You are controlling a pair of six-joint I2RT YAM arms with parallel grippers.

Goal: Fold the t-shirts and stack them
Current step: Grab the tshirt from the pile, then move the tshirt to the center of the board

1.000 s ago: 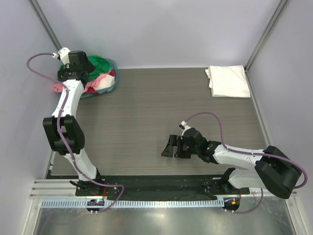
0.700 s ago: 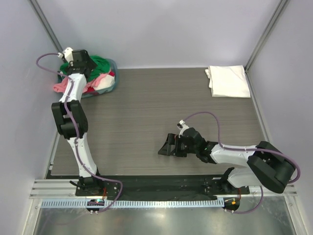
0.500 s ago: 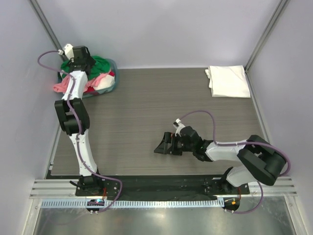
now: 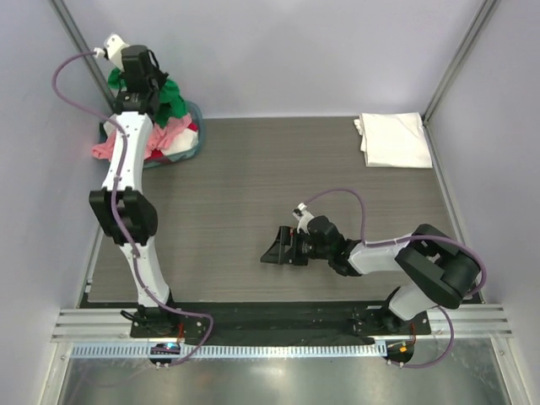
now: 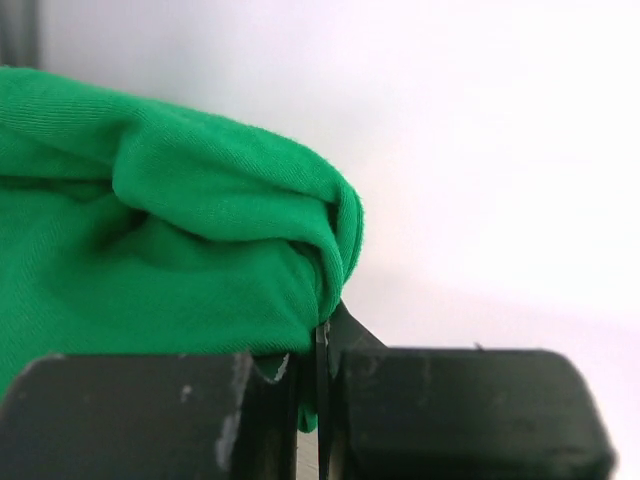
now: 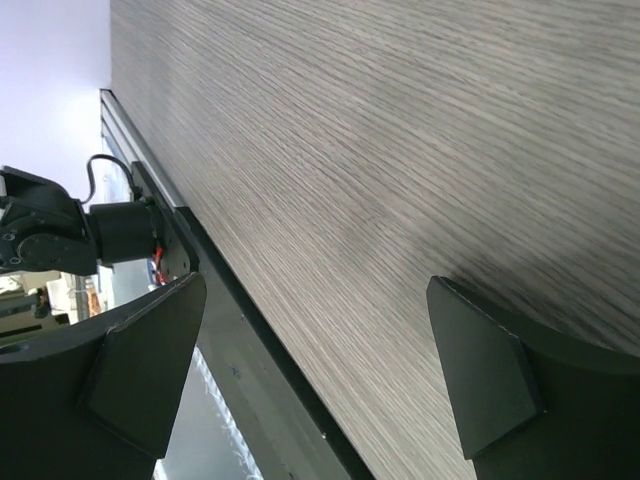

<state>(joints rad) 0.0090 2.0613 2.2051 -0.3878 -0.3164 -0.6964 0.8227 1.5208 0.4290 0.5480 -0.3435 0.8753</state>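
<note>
A bright green t-shirt (image 4: pixel 175 99) hangs lifted over the round basket (image 4: pixel 195 145) at the back left. My left gripper (image 4: pixel 149 83) is shut on it. In the left wrist view a fold of the green t-shirt (image 5: pixel 160 240) is pinched between the closed jaws of that gripper (image 5: pixel 320 375), with the pale wall behind. Pink (image 4: pixel 105 150) and red (image 4: pixel 193 128) t-shirts lie bunched in the basket. A folded white t-shirt (image 4: pixel 393 140) lies flat at the back right. My right gripper (image 4: pixel 273 251) stands open just above the table's middle, with nothing between its fingers (image 6: pixel 140 370).
The wood-grain table (image 4: pixel 270 177) is walled on the left, back and right. A black strip and metal rail (image 4: pixel 278 325) run along the near edge, also seen as the rail (image 6: pixel 230 380) in the right wrist view. The pink t-shirt spills over the basket's left rim.
My left gripper has shut on the green t-shirt and risen toward the back wall, pulling the cloth up out of the basket. My right gripper has slid a little to the left, still open.
</note>
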